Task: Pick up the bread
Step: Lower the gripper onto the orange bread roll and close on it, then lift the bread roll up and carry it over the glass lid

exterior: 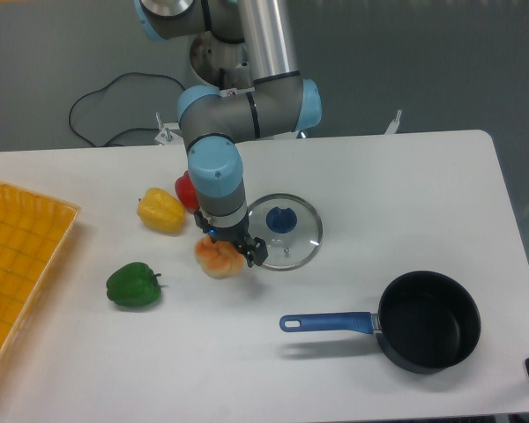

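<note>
The bread (pixel 217 258), a pale orange lumpy bun with cream patches, lies on the white table just left of a glass lid. My gripper (pixel 233 250) points straight down and is low over the bread's right part. One black finger (pixel 256 254) shows at the bread's right edge. The other finger is hidden behind the gripper body and the bun. The bread looks to rest on the table. I cannot see whether the fingers press on it.
A yellow pepper (pixel 161 210) and a red pepper (pixel 185 189) lie behind the bread. A green pepper (pixel 133 285) is at the front left. The glass lid (pixel 286 229) is to the right. A black pot with a blue handle (pixel 428 321) sits front right. A yellow tray (pixel 18 264) is at the left edge.
</note>
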You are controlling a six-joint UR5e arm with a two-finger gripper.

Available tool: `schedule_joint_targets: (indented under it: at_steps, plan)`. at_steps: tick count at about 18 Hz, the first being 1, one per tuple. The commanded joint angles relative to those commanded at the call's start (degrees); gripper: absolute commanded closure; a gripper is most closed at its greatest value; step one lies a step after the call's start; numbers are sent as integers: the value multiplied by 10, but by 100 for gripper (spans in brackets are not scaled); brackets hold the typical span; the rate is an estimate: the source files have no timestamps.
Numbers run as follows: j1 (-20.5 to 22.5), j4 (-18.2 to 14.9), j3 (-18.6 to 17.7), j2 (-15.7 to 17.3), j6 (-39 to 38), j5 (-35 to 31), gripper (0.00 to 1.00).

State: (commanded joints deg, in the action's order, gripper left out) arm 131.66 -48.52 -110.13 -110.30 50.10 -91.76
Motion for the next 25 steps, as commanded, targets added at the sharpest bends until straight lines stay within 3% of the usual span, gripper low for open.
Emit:
schedule_joint_targets:
  at_steps: [4, 13, 14, 20, 25]
  plan:
    - [-1, 0, 0, -5, 1, -3, 7]
    - [-8, 1, 2, -16, 1, -23, 35]
    - [-8, 0, 2, -16, 1, -23, 46]
    - [-7, 0, 4, -14, 1, -22, 89]
    - [-7, 0, 8, -8, 4, -17, 93]
